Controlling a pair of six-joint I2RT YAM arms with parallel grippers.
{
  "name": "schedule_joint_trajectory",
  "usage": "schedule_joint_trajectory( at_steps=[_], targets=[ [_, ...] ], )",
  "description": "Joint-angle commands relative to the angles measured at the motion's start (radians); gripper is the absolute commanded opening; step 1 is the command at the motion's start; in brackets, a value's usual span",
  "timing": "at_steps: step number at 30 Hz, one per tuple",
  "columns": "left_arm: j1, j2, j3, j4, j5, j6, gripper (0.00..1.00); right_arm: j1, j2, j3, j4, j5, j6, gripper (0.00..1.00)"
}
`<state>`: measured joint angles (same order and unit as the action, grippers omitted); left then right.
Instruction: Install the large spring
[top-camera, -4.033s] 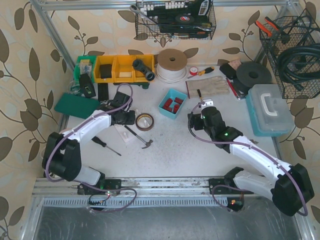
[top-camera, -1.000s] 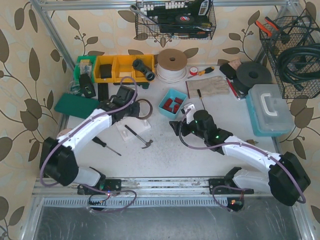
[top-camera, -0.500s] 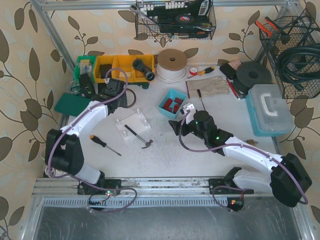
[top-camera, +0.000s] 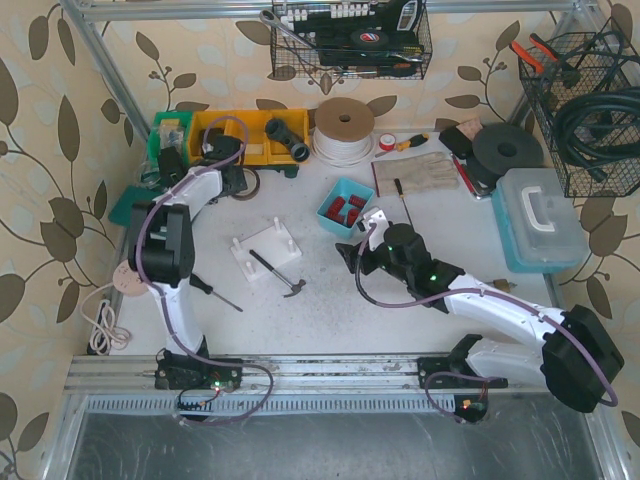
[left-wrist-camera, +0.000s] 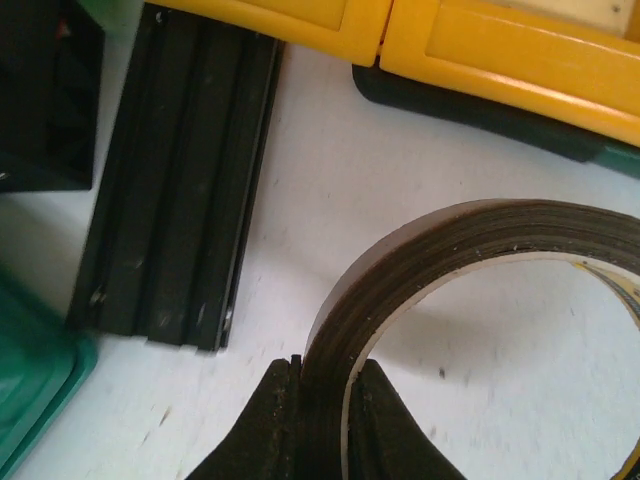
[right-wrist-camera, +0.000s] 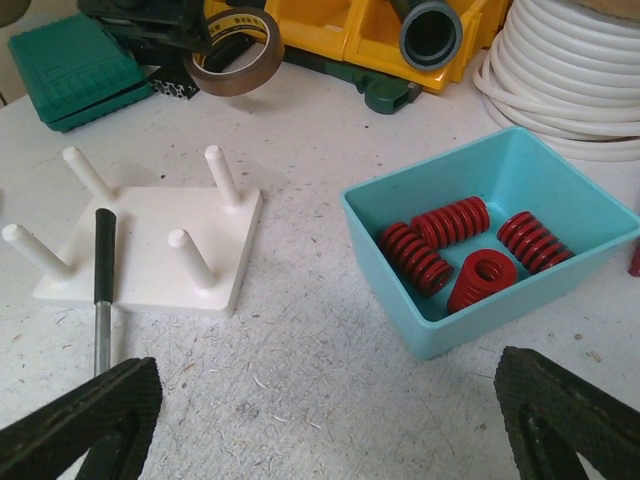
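On the table's centre, left of the arms' midline: white peg board (right-wrist-camera: 150, 250), four upright pegs, all bare. No spring is seated on any of them. A hammer (right-wrist-camera: 102, 260) lies with its handle across the board's left side, between the pegs.

Just right of the board: teal bin (right-wrist-camera: 430, 335) holding the red springs (right-wrist-camera: 445, 225), several lying down and one standing on end. None has been lifted out. I cannot tell from here which one is the large spring.

Right gripper (right-wrist-camera: 325, 415): jaws spread wide, nothing between them, well above the near table and facing both board and bin. It touches neither.

Left gripper (left-wrist-camera: 325, 370): at the far left by the yellow bins (left-wrist-camera: 480, 40), pinched tight on the wall of a brown tape roll (left-wrist-camera: 400, 270), well apart from the board.

Judgement: install not started. Left to do: pick the spring from the bin, carry it to a peg, slide it down. The hammer handle may crowd the left pegs; the right pegs look free.
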<state>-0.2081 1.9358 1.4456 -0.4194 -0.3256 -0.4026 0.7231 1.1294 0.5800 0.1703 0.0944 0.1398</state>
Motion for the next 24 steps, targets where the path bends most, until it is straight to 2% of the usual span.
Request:
schedule_joint_trajectory(
  at_steps=[1,5,8,12,16,24],
  targets=[
    [0.019,0.11,0.145,-0.044,0.016,-0.029,0.0,0.009,0.005,0.019,-0.015,0.043,-0.013,0.9],
    [0.028,0.188,0.229,-0.084,0.029,-0.02,0.02,0.009,0.0,0.018,-0.015,0.051,-0.014,0.9],
    [0.031,0.211,0.27,-0.111,0.011,-0.007,0.25,0.009,0.0,0.018,-0.016,0.052,-0.016,0.9],
    [0.033,0.194,0.289,-0.143,-0.009,-0.006,0.35,0.01,0.003,0.021,-0.02,0.059,-0.017,0.9],
    [0.033,0.12,0.234,-0.131,0.025,-0.023,0.48,0.012,0.003,0.021,-0.021,0.063,-0.02,0.9],
    [0.015,-0.111,0.011,-0.076,0.128,-0.089,0.53,0.013,-0.003,0.021,-0.03,0.088,-0.019,0.9]
  ],
)
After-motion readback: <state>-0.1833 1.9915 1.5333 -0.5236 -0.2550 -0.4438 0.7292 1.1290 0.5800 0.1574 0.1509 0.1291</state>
